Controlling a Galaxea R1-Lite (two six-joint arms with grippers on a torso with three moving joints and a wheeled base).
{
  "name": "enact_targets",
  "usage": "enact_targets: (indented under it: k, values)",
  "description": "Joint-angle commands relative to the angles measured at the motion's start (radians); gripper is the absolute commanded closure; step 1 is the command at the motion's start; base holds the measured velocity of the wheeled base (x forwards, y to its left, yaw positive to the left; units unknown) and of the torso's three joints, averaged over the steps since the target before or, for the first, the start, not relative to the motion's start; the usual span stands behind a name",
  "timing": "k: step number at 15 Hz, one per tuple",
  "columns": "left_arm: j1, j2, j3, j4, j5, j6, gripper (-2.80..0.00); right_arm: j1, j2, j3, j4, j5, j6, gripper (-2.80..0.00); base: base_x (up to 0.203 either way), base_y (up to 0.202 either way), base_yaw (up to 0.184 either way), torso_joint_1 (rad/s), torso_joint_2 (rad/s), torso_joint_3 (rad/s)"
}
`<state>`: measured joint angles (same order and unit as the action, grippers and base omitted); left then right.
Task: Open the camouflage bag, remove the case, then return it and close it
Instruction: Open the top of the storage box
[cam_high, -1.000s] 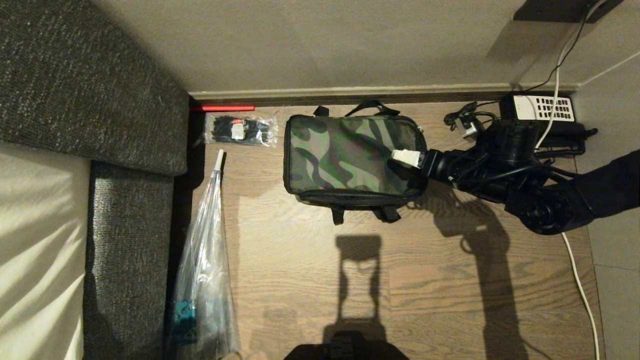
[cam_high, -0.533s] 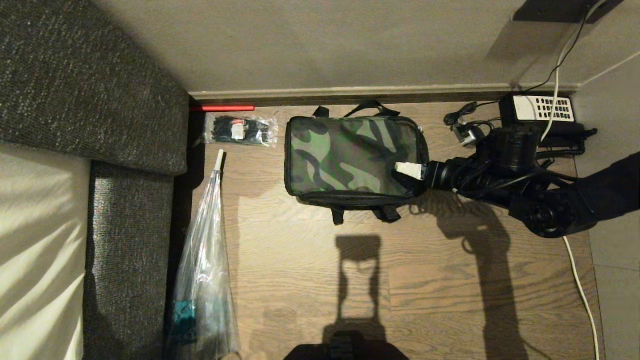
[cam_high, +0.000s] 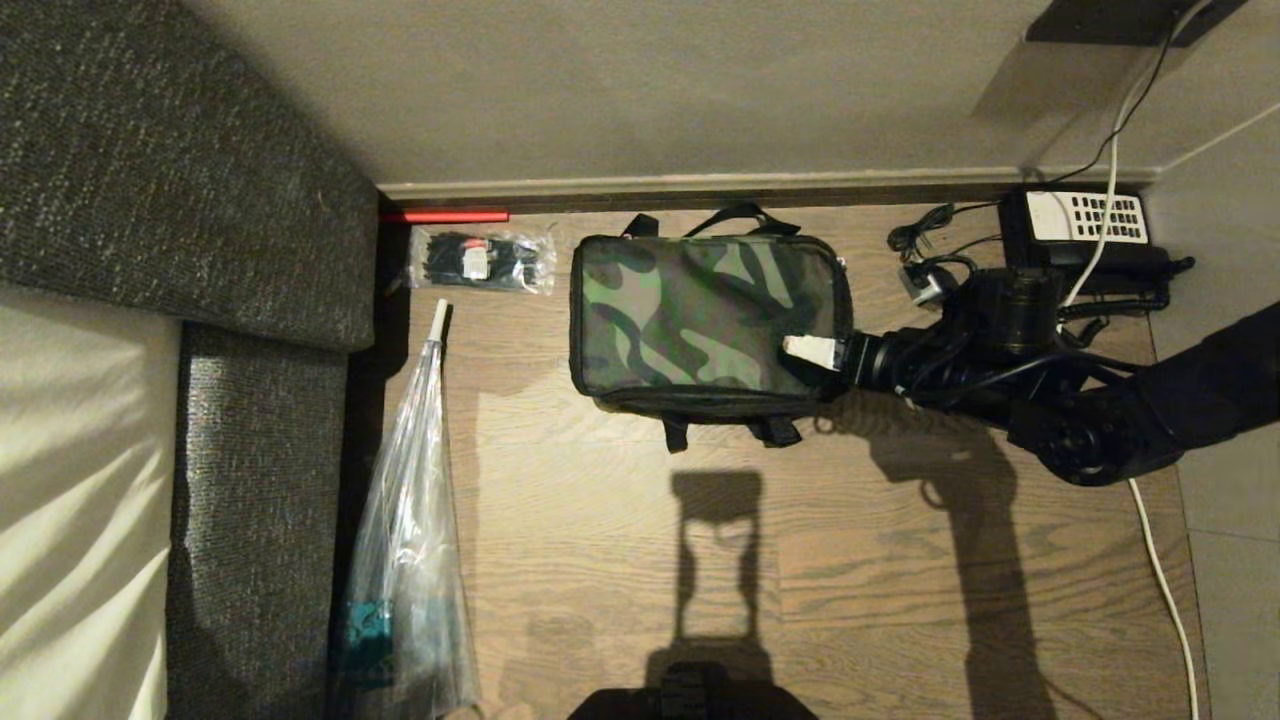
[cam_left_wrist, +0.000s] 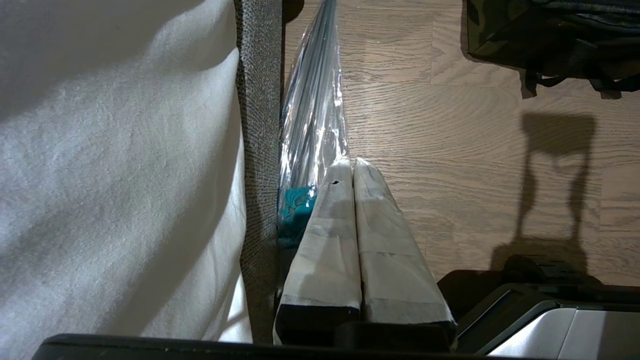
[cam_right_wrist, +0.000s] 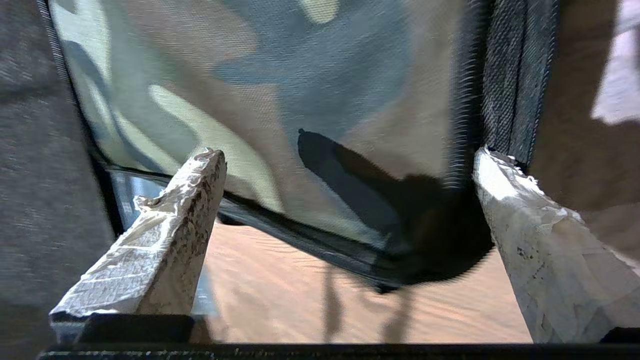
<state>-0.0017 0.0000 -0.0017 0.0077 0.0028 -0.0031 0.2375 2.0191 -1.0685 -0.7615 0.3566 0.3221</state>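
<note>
The camouflage bag (cam_high: 708, 318) is seen lying shut on the wooden floor (cam_high: 850, 560) near the wall, so no step can be judged done: opening, lifting out the case, returning it and closing are all left. The right gripper (cam_high: 812, 349) is held over the bag's right near corner with its jaws spread wide and nothing pinched. The left gripper (cam_left_wrist: 351, 165) is parked beside the sofa (cam_high: 260, 480), jaws pressed together.

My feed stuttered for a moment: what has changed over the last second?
The right gripper slid along the bag's right end toward its near corner, fingers wide open, holding nothing. The bag is still zipped shut in place. The left gripper stays shut beside the sofa.
</note>
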Motion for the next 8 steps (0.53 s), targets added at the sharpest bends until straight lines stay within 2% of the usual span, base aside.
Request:
enact_targets:
  k: [1,8]
  values:
    - [0.000,-0.002,0.000,0.000,0.000,0.000,0.00,0.016,0.006,-0.007,-0.010,0.002,0.056,-2.80,0.000,0.000,0.000,0.000,0.00,0.000]
    - [0.000,-0.002,0.000,0.000,0.000,0.000,0.00,0.034,0.001,-0.021,-0.014,0.000,0.108,-2.80,0.000,0.000,0.000,0.000,0.00,0.000]
